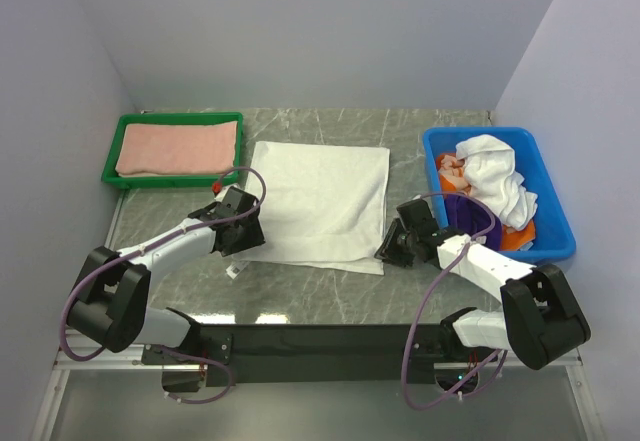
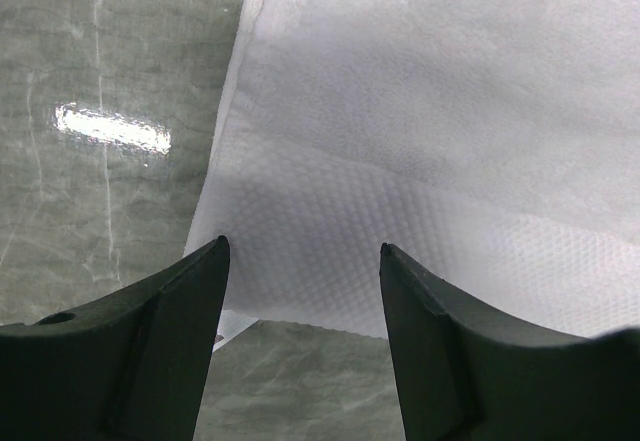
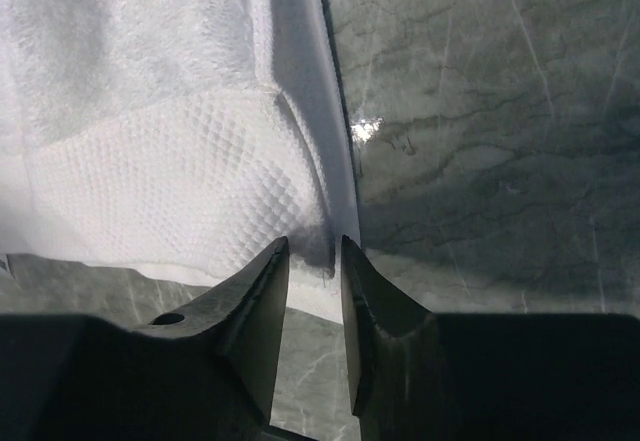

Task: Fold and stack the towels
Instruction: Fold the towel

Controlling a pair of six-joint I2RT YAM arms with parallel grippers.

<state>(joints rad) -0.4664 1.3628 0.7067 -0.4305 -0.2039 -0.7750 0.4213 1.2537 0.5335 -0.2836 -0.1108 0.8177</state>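
A white towel lies spread flat in the middle of the table. My left gripper is at its near left corner, open, with the towel's corner edge just beyond the fingertips. My right gripper is at the near right corner, its jaws open only a narrow gap, and the towel's bunched edge sits at the tips. A salmon-pink towel lies folded in the green tray. A crumpled white towel, a purple one and an orange one sit in the blue bin.
The green tray stands at the back left and the blue bin at the right, close behind my right arm. Grey walls close the table at the back and sides. Bare marble shows along the near edge.
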